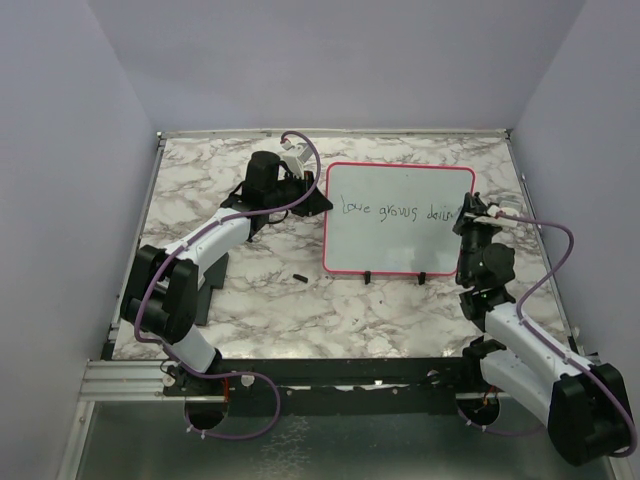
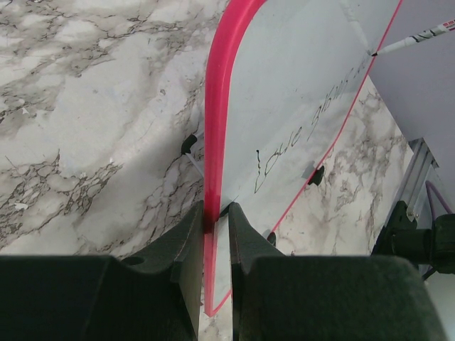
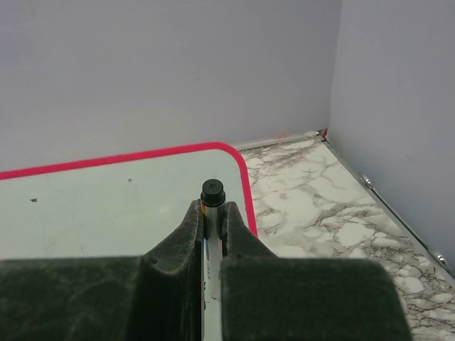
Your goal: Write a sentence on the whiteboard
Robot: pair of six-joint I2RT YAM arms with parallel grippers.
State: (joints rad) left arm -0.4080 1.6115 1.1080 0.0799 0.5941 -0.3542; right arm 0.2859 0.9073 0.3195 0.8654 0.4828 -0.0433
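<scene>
My left gripper (image 2: pixel 213 220) pinches the glossy whiteboard (image 1: pixel 400 245) by its rounded pink frame; right gripper (image 3: pixel 212 213) clamps a slim marker (image 3: pixel 212 190). Board sits on the marbled bench (image 1: pixel 260 300), right half, thin scrawled sentence (image 1: pixel 395 211) across it.

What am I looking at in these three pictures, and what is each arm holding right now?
Two robot arms are bolted at the near edge of a marble table. The wide picture looks down from above and behind them. The other two come from a camera on each wrist, showing that arm's own dark jaws at the bottom. A whiteboard stands propped up on the table, bearing a handwritten sentence. The left gripper is clamped on the board's red left edge. The right gripper is shut on a marker, its tip by the end of the writing. A small dark piece lies near the board; I cannot tell what it is.
</scene>
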